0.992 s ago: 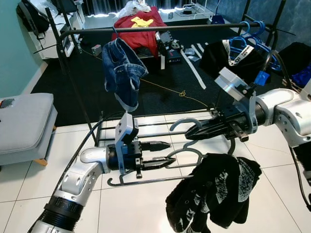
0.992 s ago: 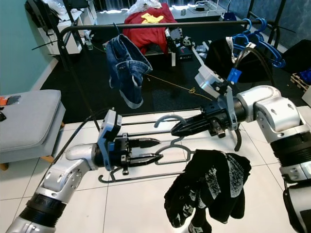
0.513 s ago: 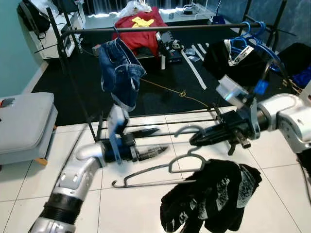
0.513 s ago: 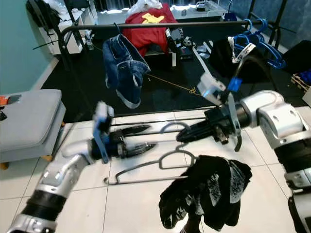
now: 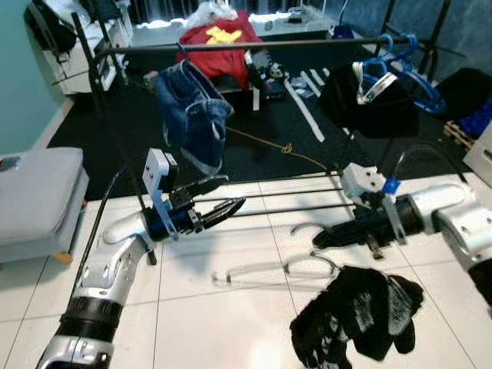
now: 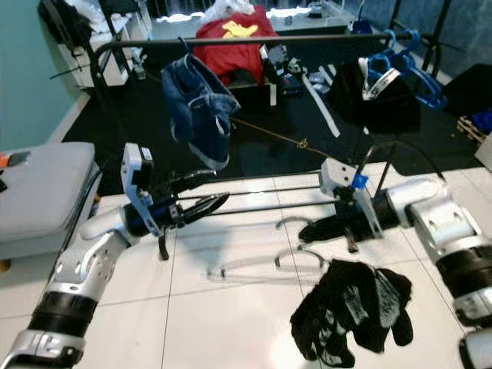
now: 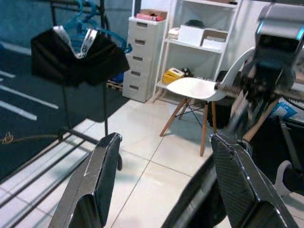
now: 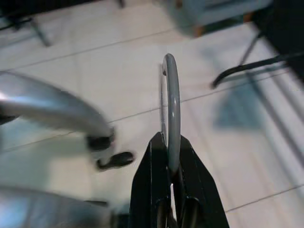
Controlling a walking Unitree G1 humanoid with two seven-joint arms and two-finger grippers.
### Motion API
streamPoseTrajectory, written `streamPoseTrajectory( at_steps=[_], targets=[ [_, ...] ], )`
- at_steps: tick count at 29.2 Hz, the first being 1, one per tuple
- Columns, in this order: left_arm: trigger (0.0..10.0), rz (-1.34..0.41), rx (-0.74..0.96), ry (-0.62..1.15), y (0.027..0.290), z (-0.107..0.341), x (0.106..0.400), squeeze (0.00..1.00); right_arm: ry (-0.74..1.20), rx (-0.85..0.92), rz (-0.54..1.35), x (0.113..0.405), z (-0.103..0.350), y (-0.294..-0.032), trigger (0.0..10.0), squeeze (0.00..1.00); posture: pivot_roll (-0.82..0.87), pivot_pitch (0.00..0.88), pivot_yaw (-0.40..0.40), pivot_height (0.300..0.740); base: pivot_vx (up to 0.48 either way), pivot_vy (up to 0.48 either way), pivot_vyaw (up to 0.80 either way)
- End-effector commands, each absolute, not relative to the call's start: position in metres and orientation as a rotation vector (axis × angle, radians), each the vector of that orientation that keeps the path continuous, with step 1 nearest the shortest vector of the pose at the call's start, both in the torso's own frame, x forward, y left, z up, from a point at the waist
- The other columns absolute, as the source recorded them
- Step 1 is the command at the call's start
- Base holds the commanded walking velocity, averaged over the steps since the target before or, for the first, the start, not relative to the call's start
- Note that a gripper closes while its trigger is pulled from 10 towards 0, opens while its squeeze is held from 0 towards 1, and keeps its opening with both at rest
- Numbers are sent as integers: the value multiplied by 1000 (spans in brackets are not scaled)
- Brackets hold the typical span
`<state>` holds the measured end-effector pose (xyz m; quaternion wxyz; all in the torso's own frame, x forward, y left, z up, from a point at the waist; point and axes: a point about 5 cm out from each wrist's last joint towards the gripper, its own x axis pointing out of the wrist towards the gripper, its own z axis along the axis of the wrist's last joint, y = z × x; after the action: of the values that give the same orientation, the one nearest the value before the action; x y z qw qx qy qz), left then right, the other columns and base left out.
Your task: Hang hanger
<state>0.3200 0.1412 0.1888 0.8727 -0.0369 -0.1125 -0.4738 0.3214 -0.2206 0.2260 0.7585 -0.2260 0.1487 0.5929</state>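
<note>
The grey hanger (image 5: 304, 265) hangs low over the white tiled floor, blurred, its hook (image 8: 170, 114) pinched between the right gripper's (image 5: 317, 243) closed fingers. A black garment (image 5: 360, 311) droops bunched from its right end

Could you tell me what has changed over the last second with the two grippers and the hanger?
The left gripper has let go of the hanger and pulled back up, fingers open. The right gripper stays clamped on the hanger's hook and has carried it lower, the black garment dangling from it. The jeans remain on the rail.
</note>
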Motion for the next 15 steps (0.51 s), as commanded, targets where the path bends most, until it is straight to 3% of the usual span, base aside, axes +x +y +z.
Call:
streamPoseTrajectory(
  at_steps=[1, 8, 15],
  targets=[
    [10000, -954, -32, -154, 152, 173, 317, 0, 224, -511, 1235, 326, 238, -222, 0, 0, 4, 93, 48, 740, 0, 0, 0],
    [10000, -756, -2, 1, 177, 143, 322, 0, 70, -415, 1187, 330, 256, -227, 0, 0, 6, 87, 48, 740, 0, 0, 0],
    [10000, -887, -131, 147, 164, 106, 301, 0, 55, -351, 1278, 325, 264, -227, 0, 0, -4, 85, 52, 740, 0, 0, 0]
  ],
)
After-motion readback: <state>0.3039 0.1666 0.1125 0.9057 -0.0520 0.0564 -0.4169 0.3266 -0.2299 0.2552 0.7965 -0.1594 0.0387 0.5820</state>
